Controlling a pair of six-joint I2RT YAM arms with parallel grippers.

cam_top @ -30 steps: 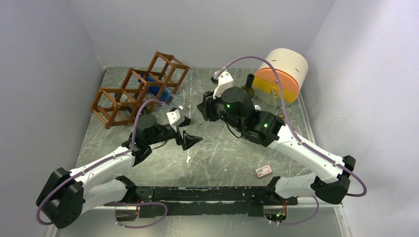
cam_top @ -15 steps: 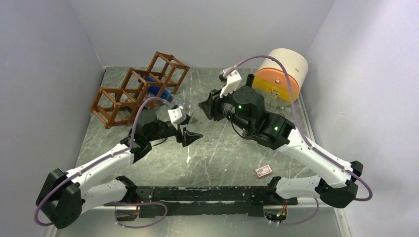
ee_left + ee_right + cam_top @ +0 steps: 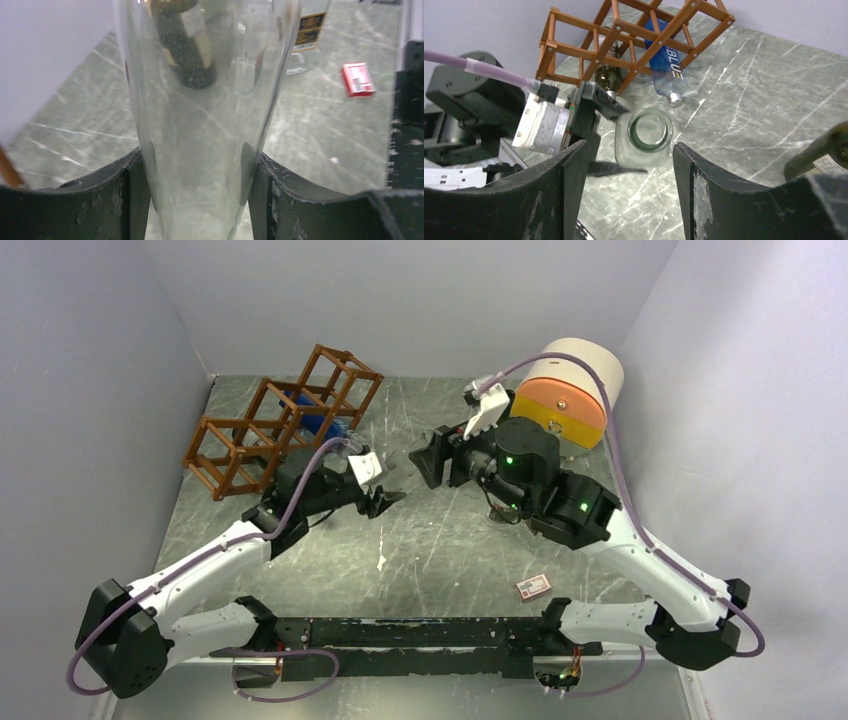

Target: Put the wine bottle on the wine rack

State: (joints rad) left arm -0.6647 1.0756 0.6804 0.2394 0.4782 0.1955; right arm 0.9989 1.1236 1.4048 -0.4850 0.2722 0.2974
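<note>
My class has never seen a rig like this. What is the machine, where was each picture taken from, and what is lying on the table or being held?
Two robot arms are bolted at the table's near edge. One picture looks down from above; the other two come from a camera on each wrist. The left tool is shut on a clear glass bottle. The right tool is open, facing the bottle's mouth. Also on the table: a wooden wine rack holding a blue bottle and a dark bottle, an orange-and-cream drum and a small red box.
</note>
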